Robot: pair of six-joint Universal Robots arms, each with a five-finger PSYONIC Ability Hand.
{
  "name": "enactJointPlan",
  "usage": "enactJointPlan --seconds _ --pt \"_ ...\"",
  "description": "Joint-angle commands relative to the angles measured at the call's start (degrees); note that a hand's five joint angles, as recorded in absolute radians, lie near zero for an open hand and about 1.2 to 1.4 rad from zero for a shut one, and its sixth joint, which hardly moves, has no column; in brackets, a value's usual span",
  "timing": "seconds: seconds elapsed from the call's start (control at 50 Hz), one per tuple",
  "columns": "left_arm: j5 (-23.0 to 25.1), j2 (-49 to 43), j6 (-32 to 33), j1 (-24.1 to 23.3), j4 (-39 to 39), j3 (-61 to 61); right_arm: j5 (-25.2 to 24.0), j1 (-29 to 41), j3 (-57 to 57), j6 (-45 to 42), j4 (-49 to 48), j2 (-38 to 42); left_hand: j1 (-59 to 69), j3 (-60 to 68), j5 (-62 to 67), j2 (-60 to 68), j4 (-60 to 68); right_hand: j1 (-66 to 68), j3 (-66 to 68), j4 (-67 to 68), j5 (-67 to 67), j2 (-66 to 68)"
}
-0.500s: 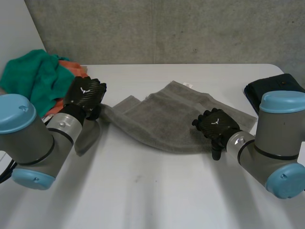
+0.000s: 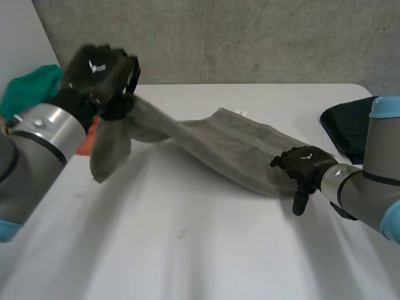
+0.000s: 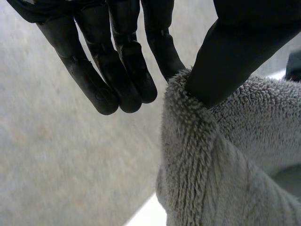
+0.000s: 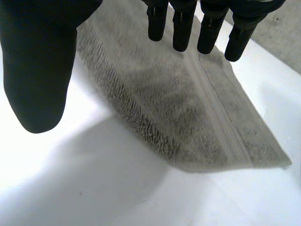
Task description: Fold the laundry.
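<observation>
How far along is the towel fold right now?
Done: no finished fold shows; the grey towel is stretched out lengthwise. In hand: the left hand pinches one end, raised off the table, while the right hand is open at the other end, fingers straight over the cloth. Left: probably bring the raised end across and flatten it, then the green cloth beside the left arm.

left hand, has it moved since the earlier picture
Yes: the left hand rose higher above the table, lifting one end of the towel.
</observation>
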Motion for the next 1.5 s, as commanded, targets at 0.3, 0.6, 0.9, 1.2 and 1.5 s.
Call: enactJointPlan --seconds 0.3,0.6,0.9,1.2,1.5 --pt "-4.1 3.0 -1.3 -6.6 -8.0 9.8 -0.1 -1.0 0.3 3.6 -11.6 9.0 13.6 12.0 14.3 11.4 11.3 21.1 21.3 21.1 22.4 21.0" --pt "-6.2 5.1 -3.4 -5.5 -10.5 9.1 -0.2 -4.5 1.9 5.7 -11.9 -0.6 13.6 12.0 14.3 11.4 11.3 65.0 65.3 65.1 66.4 65.0" --pt "-5.3 7.5 -5.3 1.3 -25.4 12.3 -10.3 -5.4 -22.4 1.0 10.5 -7.4 13.6 12.0 14.3 11.4 11.3 65.0 65.3 65.1 66.4 65.0" --pt "-10.7 -27.9 -3.8 2.0 -22.3 35.1 7.9 5.7 -37.0 -5.7 8.3 17.7 13.6 12.0 14.3 11.4 11.3 65.0 65.3 65.1 66.4 65.0" --pt "-14.5 -42.7 -1.5 -0.1 -26.7 52.1 17.5 9.3 -26.5 -5.7 -4.9 17.5 -56.4 -58.0 -55.7 -58.6 -58.7 65.0 65.3 65.1 66.4 65.0"
